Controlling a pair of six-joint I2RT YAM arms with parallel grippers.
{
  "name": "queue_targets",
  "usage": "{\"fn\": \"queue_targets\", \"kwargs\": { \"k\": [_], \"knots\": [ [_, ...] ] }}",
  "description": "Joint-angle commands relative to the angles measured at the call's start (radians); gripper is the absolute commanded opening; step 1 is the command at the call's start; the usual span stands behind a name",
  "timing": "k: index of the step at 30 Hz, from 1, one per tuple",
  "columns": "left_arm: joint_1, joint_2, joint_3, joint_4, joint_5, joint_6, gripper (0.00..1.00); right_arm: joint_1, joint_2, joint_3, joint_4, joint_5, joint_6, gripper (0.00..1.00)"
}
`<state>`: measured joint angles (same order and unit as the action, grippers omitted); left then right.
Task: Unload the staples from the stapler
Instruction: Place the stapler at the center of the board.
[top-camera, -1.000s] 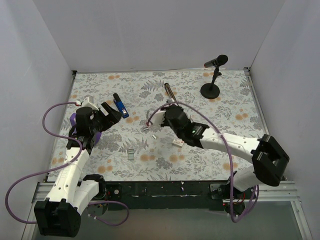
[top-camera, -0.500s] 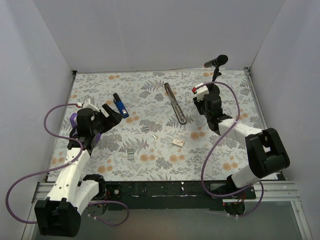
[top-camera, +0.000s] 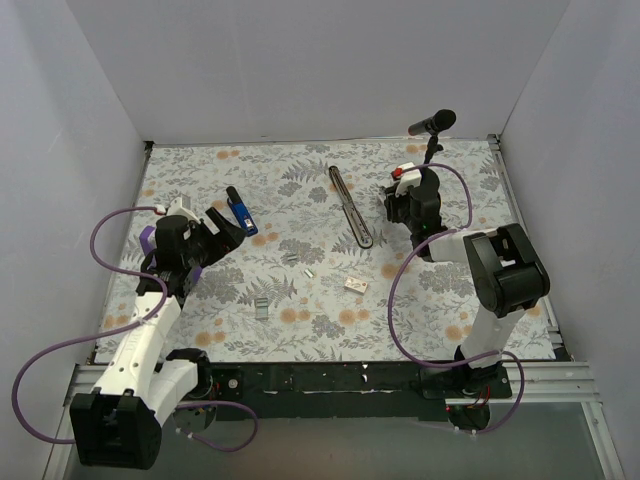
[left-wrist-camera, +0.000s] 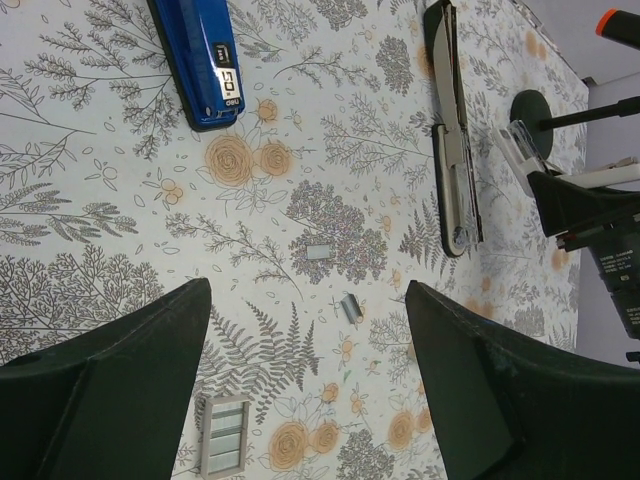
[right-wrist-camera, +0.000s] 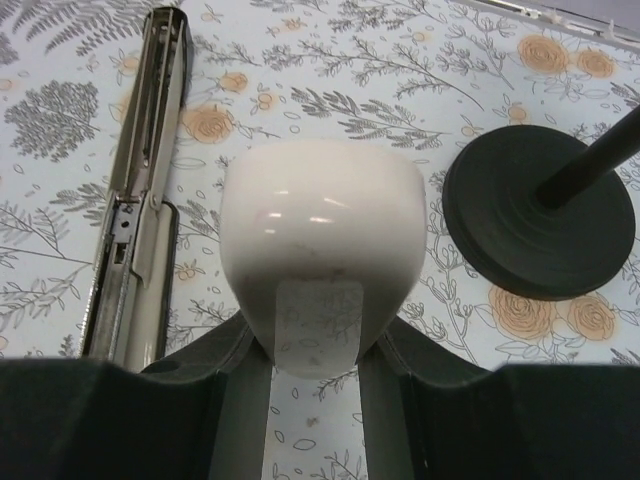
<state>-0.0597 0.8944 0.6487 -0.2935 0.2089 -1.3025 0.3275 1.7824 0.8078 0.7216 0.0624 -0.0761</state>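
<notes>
Right arm has swung off the middle of the worktop (top-camera: 300, 170) and folded back to the far right; left arm and every loose item sit as they were. Right claw (right-wrist-camera: 318, 365) is part closed, pinching the stem of a white rounded piece (right-wrist-camera: 320, 220), looks like a firm hold. Left claw (left-wrist-camera: 308, 300) is spread wide, nothing in it, hovering. Stapler is in one piece, lying opened out just left of the right claw, a separate blue stapler just ahead of the left claw, the two well apart. Loose staple bits (left-wrist-camera: 320, 250) and a staple strip (left-wrist-camera: 222, 435) lie under and near the left claw; small pale box (top-camera: 355, 285) sits nearer the bases, between the claws. Channel looks bare from the right wrist view, so I'd judge unloading about done and the swing-away a retreat. Room: microphone stand base (right-wrist-camera: 540, 215) is close on the right claw's right, worktop's far edge just beyond, side wall near, so tight there; open ground is left of it past the opened stapler, toward the middle
</notes>
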Motion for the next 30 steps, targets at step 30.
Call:
{"fn": "queue_targets", "kwargs": {
  "k": [30],
  "knots": [
    [0.008,0.001,0.0,0.022,0.018,0.026,0.79,-0.001,0.135,0.454,-0.606,-0.04,0.064,0.58]
  ]
}}
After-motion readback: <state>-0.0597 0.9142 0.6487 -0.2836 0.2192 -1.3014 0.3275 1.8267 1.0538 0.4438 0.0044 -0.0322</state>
